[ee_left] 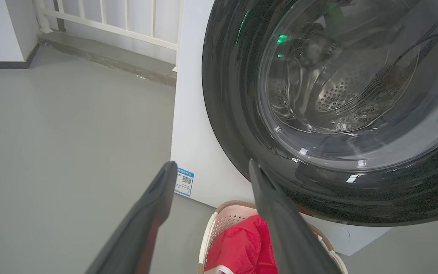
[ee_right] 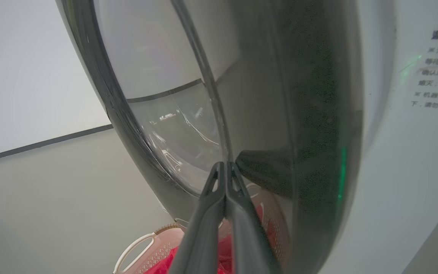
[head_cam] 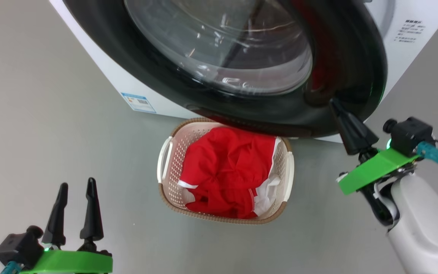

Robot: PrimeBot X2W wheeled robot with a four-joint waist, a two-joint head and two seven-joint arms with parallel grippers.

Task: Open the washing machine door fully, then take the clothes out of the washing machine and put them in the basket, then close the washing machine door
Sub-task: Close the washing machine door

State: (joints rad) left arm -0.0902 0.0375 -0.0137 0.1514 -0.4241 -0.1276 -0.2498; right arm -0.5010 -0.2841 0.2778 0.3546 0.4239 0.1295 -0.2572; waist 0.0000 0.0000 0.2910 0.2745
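The washing machine door, glossy black with a bulging glass window, lies close against the front of the white washing machine; whether it is latched I cannot tell. My right gripper is shut, its tips on the door's black ring at the lower right, also visible in the right wrist view as the right gripper against the door. The basket stands on the floor under the door, holding the red clothes. My left gripper hangs open and empty, left of the basket.
Grey floor lies left, right and in front of the basket. A blue label marks the machine's lower corner. A white railing on a low concrete step runs behind the machine, by a white wall.
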